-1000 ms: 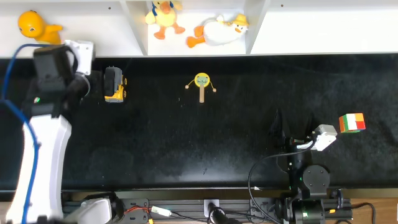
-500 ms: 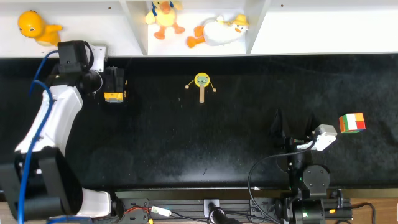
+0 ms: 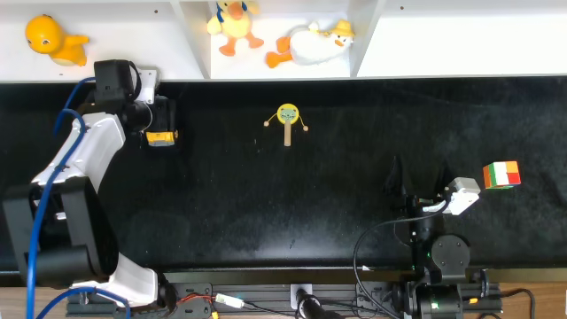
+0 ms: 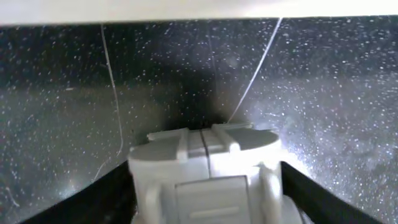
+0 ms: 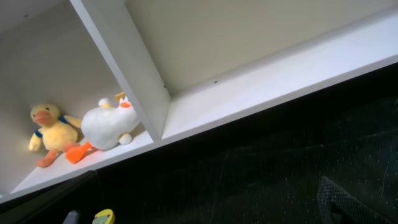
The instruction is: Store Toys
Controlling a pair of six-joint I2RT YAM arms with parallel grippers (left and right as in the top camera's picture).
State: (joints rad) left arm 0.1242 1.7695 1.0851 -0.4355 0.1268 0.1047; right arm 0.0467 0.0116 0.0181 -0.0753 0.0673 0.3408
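toy truck (image 3: 162, 135) on counter (image 3: 266, 204), just in front of shelf (image 3: 443, 35), left end. your left claw (image 3: 152, 118) straddles it, likely for lift into shelf; clenched or not, cannot tell. right claw (image 3: 416, 180) released, idle, well back from shelf.

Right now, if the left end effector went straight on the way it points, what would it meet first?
The toy truck: it sits directly in front of the left end effector, very close. Whether the two already touch is unclear from these views.
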